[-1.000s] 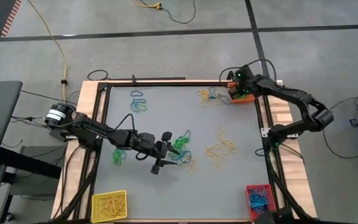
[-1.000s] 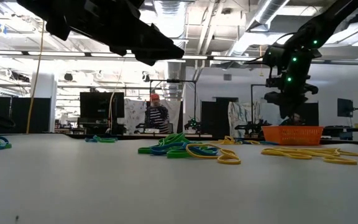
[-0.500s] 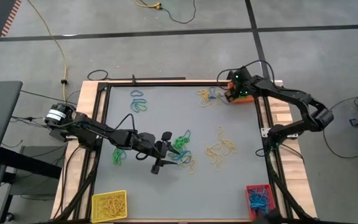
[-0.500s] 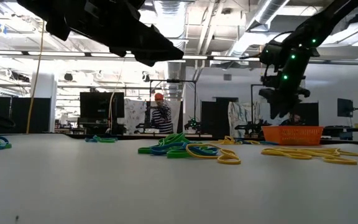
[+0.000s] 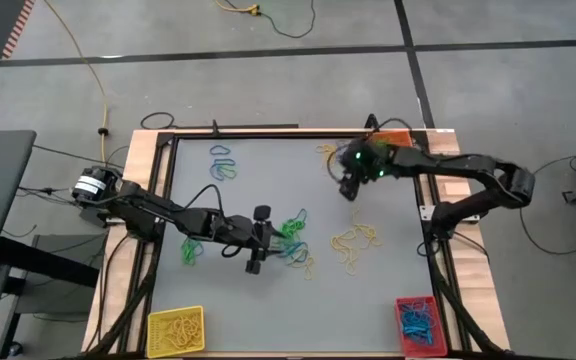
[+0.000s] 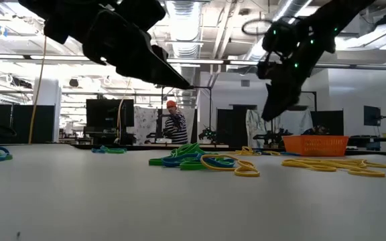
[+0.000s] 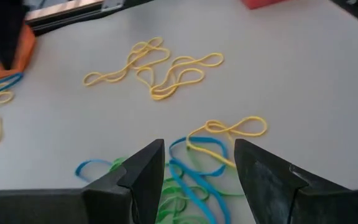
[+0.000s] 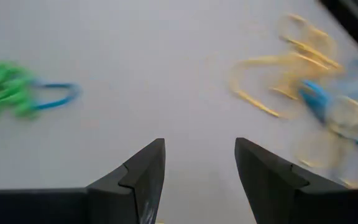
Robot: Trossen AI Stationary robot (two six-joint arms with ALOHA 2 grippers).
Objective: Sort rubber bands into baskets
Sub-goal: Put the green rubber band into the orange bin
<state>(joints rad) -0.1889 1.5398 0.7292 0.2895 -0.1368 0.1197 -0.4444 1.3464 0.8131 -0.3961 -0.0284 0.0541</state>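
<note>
Near edge of the counter [image 5: 268, 300]: yellow basket [image 5: 175, 330] at the left corner, filled with yellow bands; red basket [image 5: 416, 320] at the right corner, blue bands seen inside.

Mid counter: left gripper [image 5: 266, 238] held well above the counter, at a mixed pile [image 5: 292, 240] of green, blue and yellow bands. Jaws stand wide apart, nothing held between them; in the left wrist view a yellow loop [image 7: 229, 130] and blue and green loops [image 7: 191, 180] lie just ahead of the fingers [image 7: 143, 174]. A green band [image 5: 189, 250] lies beside the left arm. To the right, a loose group of yellow bands [image 5: 354, 240] is spread flat.

Far part: right gripper [image 5: 348, 185] is raised above the counter, near a small cluster of yellow and blue bands [image 5: 330, 153]. Jaws wide, empty, as seen in the right wrist view. 2 or so blue and green bands [image 5: 224, 165] lie at the far left. Orange basket [image 5: 398, 140] sits at the far right corner, partly hidden by the right arm.

Beyond the counter, in the low view, a person [image 6: 173, 124] stands in the room.
</note>
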